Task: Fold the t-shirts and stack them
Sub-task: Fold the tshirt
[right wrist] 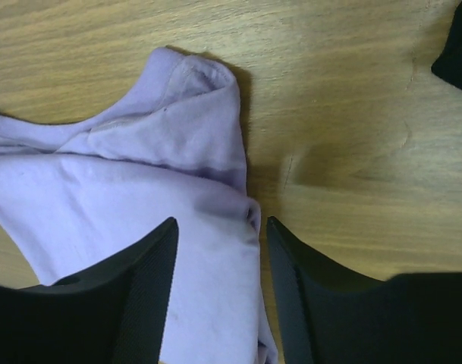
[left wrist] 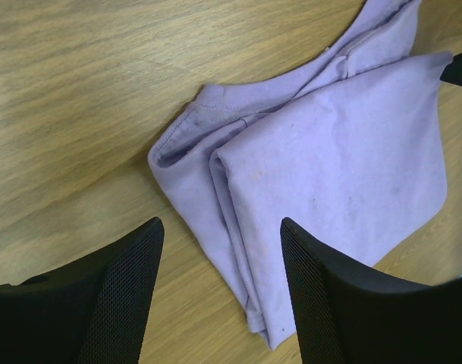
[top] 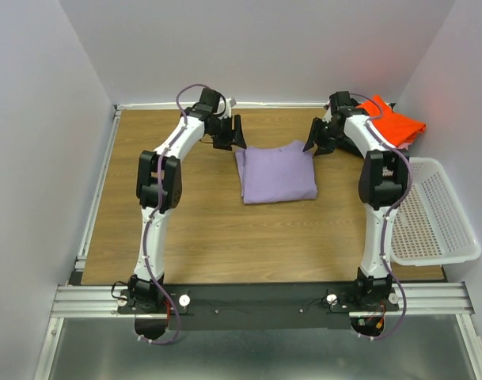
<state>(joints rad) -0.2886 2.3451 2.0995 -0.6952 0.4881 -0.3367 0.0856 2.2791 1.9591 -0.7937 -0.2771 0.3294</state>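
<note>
Now, top: purple shirt (top: 278,174) folded mid desk (top: 193,237), orange shirt (top: 395,123) far right. L wrist: left hand (left wrist: 219,227) apart over shirt's corner. R wrist: right hand (right wrist: 221,224) apart too. Best grab both corners evenly, lift w/ care.

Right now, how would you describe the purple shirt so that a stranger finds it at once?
On the wooden table, look between the left gripper and the right gripper. There lies the lavender t-shirt, folded into a rough rectangle; the orange-red t-shirt sits apart in the far right corner.

Lavender tee (top: 277,173) folded mid-table; orange-red tee (top: 392,120) far-right corner
</note>
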